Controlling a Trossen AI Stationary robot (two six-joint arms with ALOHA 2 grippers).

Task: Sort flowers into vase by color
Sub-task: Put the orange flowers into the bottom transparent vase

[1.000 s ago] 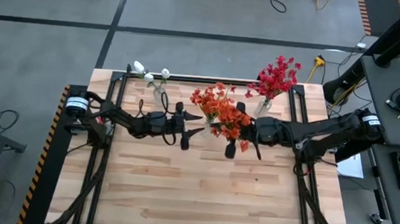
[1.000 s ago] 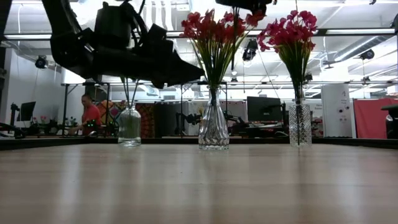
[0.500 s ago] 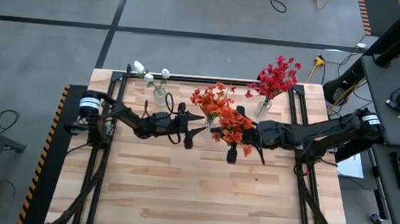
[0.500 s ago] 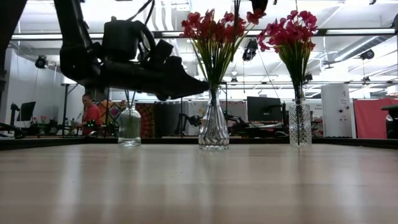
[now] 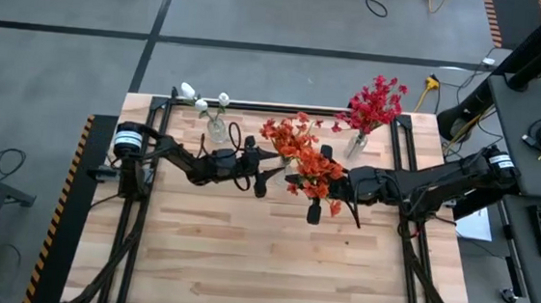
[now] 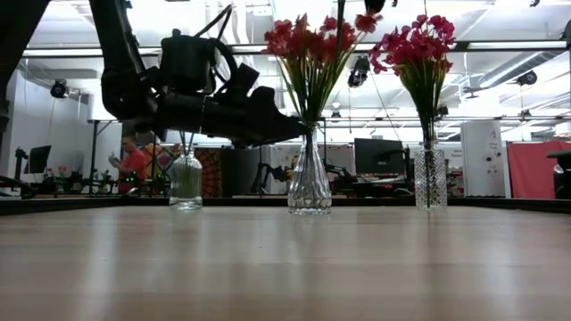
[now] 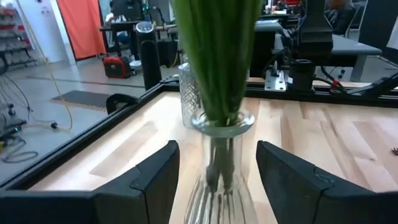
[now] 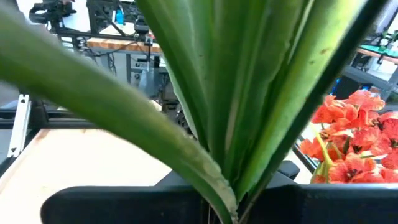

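Three glass vases stand along the table's far side. The middle vase (image 6: 309, 183) holds orange flowers (image 5: 286, 138) by their stems. My left gripper (image 7: 217, 180) is open and level. Its fingers stand on either side of this vase's neck (image 7: 221, 121) with a gap on each side; it also shows from above (image 5: 274, 168). My right gripper (image 8: 221, 208) is higher up and just right of that vase. It is shut on another orange flower spray (image 5: 324, 187), whose blooms hide its fingers from above. My right gripper pinches the spray's green stems and long leaves (image 8: 217, 174) between its two shut fingers. It comes in level from the table's right side. The leaves rise upright out of the fingers. The spray is lifted clear of the table.
White flowers (image 5: 202, 101) stand in a small bottle vase (image 6: 186, 178) at the far left. Red flowers (image 5: 376, 102) fill a cut-glass vase (image 6: 430, 178) at the far right. The near half of the wooden table (image 5: 262, 257) is free room. People sit in the room beyond (image 6: 134, 165).
My left gripper has moved down and toward the table's right edge, up to the middle vase, so its open fingers now flank the vase's neck. Its fingers have kept the same gap.
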